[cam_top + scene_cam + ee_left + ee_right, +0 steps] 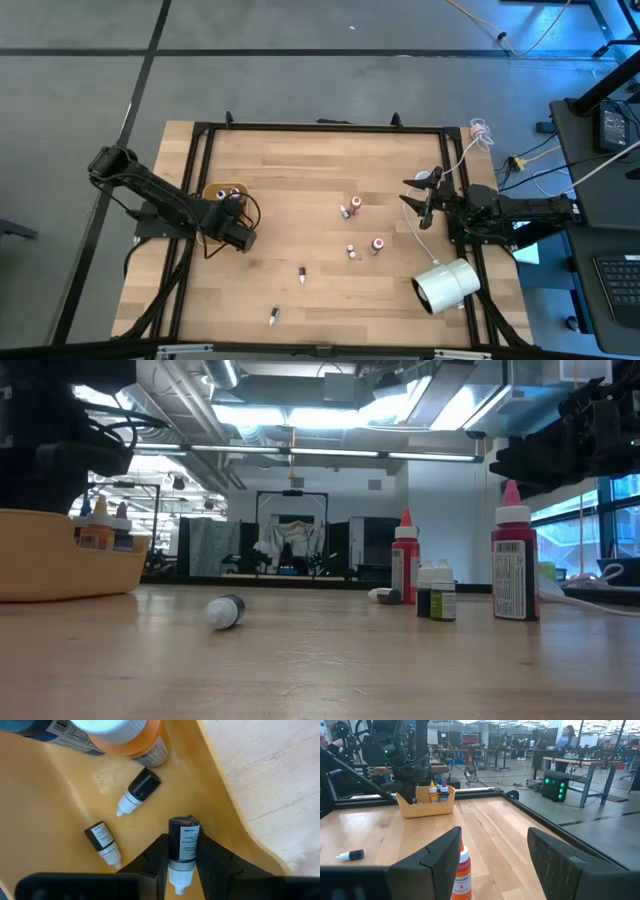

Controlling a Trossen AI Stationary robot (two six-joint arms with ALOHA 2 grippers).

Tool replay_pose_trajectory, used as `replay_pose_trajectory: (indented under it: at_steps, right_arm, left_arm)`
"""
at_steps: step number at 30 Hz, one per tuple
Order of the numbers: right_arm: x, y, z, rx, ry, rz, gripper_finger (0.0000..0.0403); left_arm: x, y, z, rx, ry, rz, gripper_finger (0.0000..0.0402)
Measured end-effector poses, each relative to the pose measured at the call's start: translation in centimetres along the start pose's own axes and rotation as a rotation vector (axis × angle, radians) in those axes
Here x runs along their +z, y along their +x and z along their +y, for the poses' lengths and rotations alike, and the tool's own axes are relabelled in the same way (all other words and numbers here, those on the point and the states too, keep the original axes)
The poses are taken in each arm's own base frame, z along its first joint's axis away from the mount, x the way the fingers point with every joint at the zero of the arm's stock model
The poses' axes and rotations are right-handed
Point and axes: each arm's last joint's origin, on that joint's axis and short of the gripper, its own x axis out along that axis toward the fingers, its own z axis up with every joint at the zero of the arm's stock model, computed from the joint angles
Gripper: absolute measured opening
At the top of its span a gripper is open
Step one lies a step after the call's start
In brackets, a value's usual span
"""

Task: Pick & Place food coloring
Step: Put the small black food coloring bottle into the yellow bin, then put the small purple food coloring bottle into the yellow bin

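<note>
— Food coloring bottles: where do they lie, going from the left?

— Leftmost is the tan tray (212,189), with the left gripper (182,855) hanging in it. Its fingers are clenched on one small dark bottle (183,840), whose white tip points back toward the wrist. Two more dark droppers (140,791) lie on the tray floor, and an orange bottle (131,737) and a blue-labelled one sit at the far end.

— And on the bare table?

— Two bottles lie on their sides near the front edge (274,317) and a little further in (302,273). Around the middle there are five more, a pair (351,207) further back and three nearer the front.

— The right side?

— The right gripper (420,200) hovers near the table's right rail, fingers spread and holding nothing; an orange bottle (462,876) stands just ahead of them. A large white cylinder (447,285) lies on its side by the front right corner.
</note>
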Motion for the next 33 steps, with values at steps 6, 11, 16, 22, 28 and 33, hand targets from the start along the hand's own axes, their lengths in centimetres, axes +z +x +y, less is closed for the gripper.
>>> replay_pose_trajectory:
  at_steps: [6, 11, 16, 22, 28, 33]
  right_arm:
    - [0.0, 0.0, 0.0, 0.0, 0.0, 0.0, 0.0229]
    - [0.0, 0.0, 0.0, 0.0, 0.0, 0.0, 0.0229]
    - [0.0, 0.0, 0.0, 0.0, 0.0, 0.0, 0.0229]
    - [0.0, 0.0, 0.0, 0.0, -0.001, 0.0, 0.0229]
    - [0.0, 0.0, 0.0, 0.0, 0.0, 0.0, 0.0229]
    - [0.0, 0.0, 0.0, 0.0, 0.0, -0.001, 0.0229]
  left_arm:
    - [0.0, 0.0, 0.0, 0.001, 0.04, 0.001, 0.0117]
    - [0.3, -1.4, -0.4, -0.006, 0.102, -0.016, 0.0146]
    - [0.9, -4.1, -2.0, -0.106, 0.329, -0.078, 0.0156]
    - [0.9, -6.6, -5.6, -0.429, 0.839, -0.285, 0.0154]
    - [0.8, -7.0, -8.8, -0.605, 1.236, -0.519, 0.0155]
    - [1.3, -4.5, -10.5, -0.539, 1.339, -0.493, 0.0156]
